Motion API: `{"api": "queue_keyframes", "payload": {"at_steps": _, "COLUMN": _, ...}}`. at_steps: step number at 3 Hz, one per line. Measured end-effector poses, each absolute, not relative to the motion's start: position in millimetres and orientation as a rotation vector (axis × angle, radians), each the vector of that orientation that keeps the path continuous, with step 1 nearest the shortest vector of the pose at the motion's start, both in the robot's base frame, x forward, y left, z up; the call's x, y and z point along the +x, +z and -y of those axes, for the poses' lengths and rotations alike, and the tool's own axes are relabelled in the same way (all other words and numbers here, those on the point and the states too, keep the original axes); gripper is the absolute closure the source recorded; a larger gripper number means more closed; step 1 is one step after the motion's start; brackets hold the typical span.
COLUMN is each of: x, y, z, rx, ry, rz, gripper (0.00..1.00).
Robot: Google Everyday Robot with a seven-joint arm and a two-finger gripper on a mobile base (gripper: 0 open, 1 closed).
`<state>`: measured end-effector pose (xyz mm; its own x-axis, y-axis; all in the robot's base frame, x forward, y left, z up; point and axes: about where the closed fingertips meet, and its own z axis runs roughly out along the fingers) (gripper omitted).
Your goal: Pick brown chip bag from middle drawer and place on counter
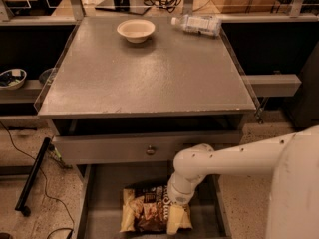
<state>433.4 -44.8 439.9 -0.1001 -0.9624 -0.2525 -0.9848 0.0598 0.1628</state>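
Note:
The brown chip bag lies flat on the floor of the open middle drawer at the bottom of the camera view. My white arm reaches in from the right and bends down into the drawer. The gripper points down at the bag's right end, and a yellowish finger shows below the wrist. The grey counter spreads above the drawer.
A cream bowl and a lying plastic water bottle sit at the counter's back edge. A shut drawer front with a round knob is just above the open drawer. Clear side guards line the counter. A black pole and cables lie on the floor at left.

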Motion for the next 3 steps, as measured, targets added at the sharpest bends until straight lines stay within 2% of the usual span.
{"api": "queue_keyframes", "payload": {"at_steps": 3, "x": 438, "y": 383, "z": 40, "rx": -2.003, "ry": 0.513, "rz": -2.276, "gripper": 0.00}}
